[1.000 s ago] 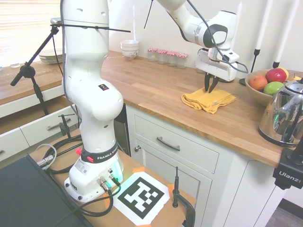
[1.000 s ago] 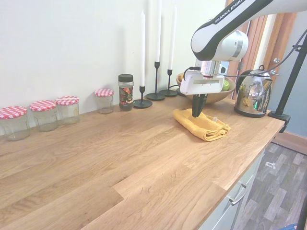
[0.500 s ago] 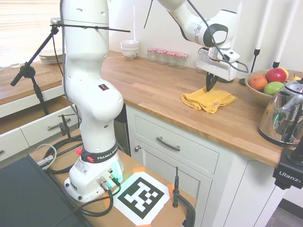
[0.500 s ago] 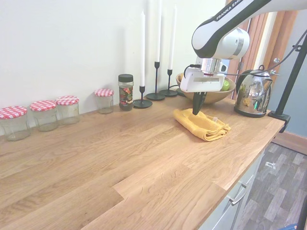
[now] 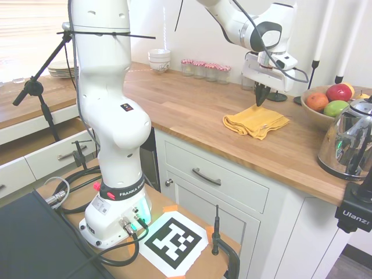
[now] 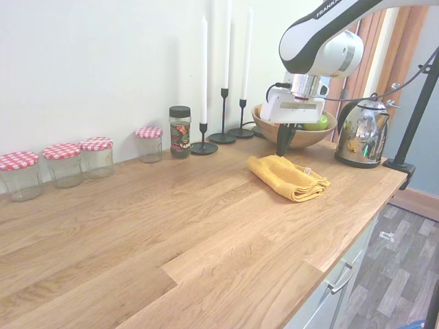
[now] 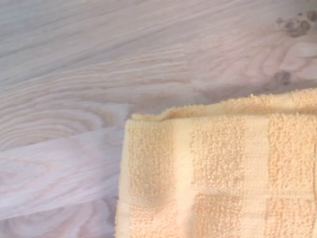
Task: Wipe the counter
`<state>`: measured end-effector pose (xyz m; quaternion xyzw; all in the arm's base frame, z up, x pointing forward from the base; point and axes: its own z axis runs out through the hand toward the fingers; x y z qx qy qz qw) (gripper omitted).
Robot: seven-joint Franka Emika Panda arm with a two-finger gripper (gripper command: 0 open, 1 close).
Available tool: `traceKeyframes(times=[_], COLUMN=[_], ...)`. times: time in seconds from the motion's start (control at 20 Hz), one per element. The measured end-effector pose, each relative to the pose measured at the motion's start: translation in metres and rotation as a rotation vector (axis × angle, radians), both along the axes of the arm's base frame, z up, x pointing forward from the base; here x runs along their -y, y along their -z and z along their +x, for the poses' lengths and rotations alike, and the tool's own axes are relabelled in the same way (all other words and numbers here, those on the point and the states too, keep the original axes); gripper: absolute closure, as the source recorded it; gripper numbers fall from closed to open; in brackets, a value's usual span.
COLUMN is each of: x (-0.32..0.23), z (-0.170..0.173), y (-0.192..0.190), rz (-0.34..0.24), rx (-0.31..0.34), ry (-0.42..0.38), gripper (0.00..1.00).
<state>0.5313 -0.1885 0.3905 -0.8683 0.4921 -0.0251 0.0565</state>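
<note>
Where the long wooden counter [image 5: 192, 110] runs above the white cabinets, a folded yellow cloth [image 5: 256, 122] lies flat on its surface, near the front edge and just short of the fruit bowl [image 5: 318, 113] and the steel kettle [image 5: 351, 142]. Above the cloth's back edge hangs the gripper [image 5: 259, 99], lifted clear of the fabric and touching nothing, its fingers pressed together and empty. The wrist view shows a corner of the cloth [image 7: 218, 173] against bare wood grain [image 7: 99, 74].
</note>
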Motion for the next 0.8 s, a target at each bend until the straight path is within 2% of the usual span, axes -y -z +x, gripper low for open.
traceKeyframes(times=[0.45,0.5,0.8], x=[0.0037,0.0041,0.0042], z=[-0.0013,-0.0014,-0.0017], y=[0.0005,0.0006,0.0013], rz=[0.002,0.002,0.002], rx=[0.001,0.001,-0.001], ry=[0.001,0.001,-0.012], gripper=[1.00,0.00,0.00])
